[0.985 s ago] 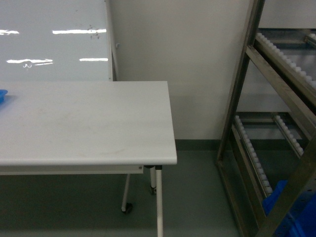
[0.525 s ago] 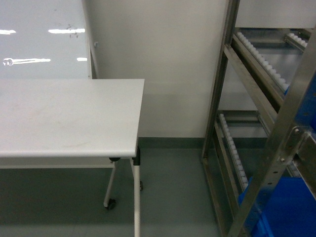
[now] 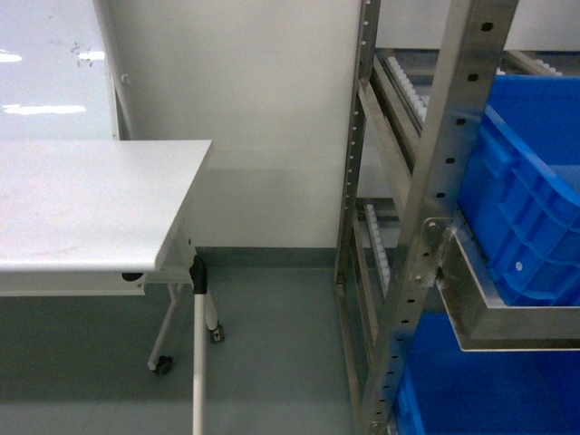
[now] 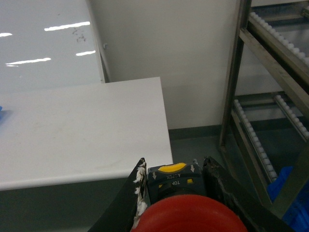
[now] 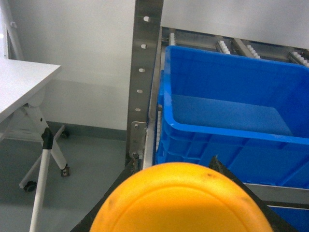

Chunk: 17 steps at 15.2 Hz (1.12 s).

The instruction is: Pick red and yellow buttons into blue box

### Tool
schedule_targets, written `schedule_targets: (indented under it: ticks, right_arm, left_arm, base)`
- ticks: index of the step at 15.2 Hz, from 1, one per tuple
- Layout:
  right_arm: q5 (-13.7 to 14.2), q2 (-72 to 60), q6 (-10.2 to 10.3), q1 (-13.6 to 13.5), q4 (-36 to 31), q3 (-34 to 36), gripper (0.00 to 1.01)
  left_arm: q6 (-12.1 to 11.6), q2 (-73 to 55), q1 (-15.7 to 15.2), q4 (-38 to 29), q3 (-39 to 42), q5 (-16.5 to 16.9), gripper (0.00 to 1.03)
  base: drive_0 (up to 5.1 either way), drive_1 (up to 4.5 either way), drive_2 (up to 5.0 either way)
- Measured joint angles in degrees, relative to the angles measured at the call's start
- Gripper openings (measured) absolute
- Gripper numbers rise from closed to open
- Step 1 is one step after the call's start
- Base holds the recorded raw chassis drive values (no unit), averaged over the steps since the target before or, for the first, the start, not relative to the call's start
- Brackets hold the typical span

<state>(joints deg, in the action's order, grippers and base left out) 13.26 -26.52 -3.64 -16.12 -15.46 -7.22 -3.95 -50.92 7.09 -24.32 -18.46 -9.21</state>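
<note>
While the head camera is looking past the corner of the white worktop toward a metal roller rack, neither arm is showing in that view. On the rack's upper shelf the blue box is sitting, its ribbed side wall and thick rim facing the camera, and more blue plastic is showing on the level beneath it, low at the right.

Seen from the left wrist, the left end effector is pinching the red button: its dark fingers are pressing against either side of the black switch body, and the round red cap is filling the bottom of the frame, held well above the level of the worktop.

Seen from the right wrist, the right end effector is gripping the yellow button, whose yellow-orange cap is bulging across the lower frame with a dark finger visible on each side. Beyond that cap the blue box is standing open on the rack, its bare floor showing. To the left, the worktop's folding leg and castors are resting on the grey-green floor.
</note>
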Motion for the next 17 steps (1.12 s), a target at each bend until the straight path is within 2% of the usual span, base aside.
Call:
schedule_targets:
  ticks: [17]
  right_arm:
    - [0.0, 0.0, -0.02, 0.0, -0.07, 0.0, 0.38]
  left_arm:
    - [-0.02, 0.0, 0.04, 0.09, 0.02, 0.02, 0.3]
  base:
    - [5.0, -3.24, -1.5]
